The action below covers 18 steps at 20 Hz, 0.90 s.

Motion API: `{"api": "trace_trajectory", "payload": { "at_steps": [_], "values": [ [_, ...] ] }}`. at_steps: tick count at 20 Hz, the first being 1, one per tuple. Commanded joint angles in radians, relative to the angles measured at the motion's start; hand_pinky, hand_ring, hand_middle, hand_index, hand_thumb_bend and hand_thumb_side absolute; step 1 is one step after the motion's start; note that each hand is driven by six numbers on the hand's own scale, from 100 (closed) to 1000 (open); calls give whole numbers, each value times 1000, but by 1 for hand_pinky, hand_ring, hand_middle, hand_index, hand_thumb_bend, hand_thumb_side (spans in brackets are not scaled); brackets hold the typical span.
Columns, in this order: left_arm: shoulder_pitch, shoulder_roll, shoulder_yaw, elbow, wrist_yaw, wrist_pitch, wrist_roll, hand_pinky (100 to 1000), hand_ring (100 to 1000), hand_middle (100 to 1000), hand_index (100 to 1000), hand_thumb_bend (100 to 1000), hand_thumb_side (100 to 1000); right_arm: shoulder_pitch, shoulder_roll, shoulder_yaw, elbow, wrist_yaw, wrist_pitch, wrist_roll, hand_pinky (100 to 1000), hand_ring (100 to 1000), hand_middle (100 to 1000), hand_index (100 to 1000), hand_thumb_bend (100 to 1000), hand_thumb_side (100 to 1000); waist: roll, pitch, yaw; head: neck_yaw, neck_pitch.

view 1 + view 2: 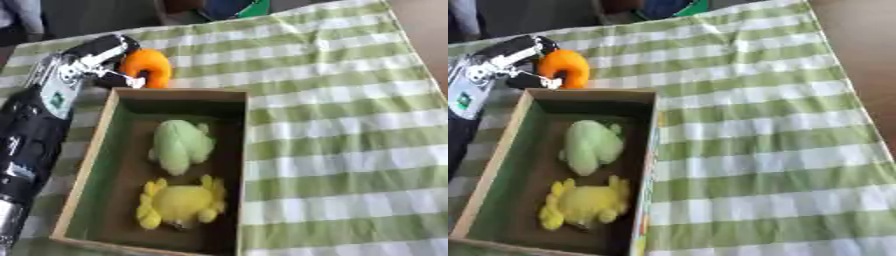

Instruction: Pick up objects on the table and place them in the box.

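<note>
An orange ring-shaped soft toy (pixel 147 67) is held just beyond the far edge of the cardboard box (pixel 91 165). My left hand (pixel 98 56) is shut on the orange toy, with the thumb reaching through its hole. Inside the box lie a pale green plush toy (pixel 181 145) and, nearer to me, a yellow plush toy (pixel 182 202). My left forearm runs down the left side of the view beside the box. The right hand shows in neither view.
A green and white striped cloth (pixel 341 125) covers the table to the right of the box. The table's brown edge (pixel 864 55) shows at the far right. Dark and blue shapes lie beyond the table's far edge.
</note>
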Motion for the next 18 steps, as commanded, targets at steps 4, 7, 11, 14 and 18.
{"api": "trace_trajectory", "payload": {
  "at_steps": [4,7,11,14,18],
  "values": [
    [-9,36,-4,-46,96,38,32,403,630,589,387,100,256,-7,-12,-10,-19,2,2,-5,734,720,557,833,100,841,-13,-38,4,-6,7],
    [-7,39,-5,-66,135,43,58,389,606,561,306,100,263,-6,-12,-11,-19,0,1,-8,734,720,558,832,100,841,-15,-46,8,-9,13],
    [-5,44,-2,-104,192,51,95,374,587,544,250,100,275,-6,-10,-11,-19,-3,2,-12,734,721,558,831,100,841,-18,-56,14,-15,16],
    [-5,49,-3,-135,230,51,113,370,582,540,225,100,286,-5,-9,-11,-19,-6,1,-16,734,721,559,830,100,842,-21,-67,18,-19,17],
    [-1,58,-17,-188,261,35,122,370,579,536,213,100,299,-5,-8,-11,-19,-9,-1,-22,733,721,559,828,100,843,-27,-79,23,-23,23]
  ]
}}
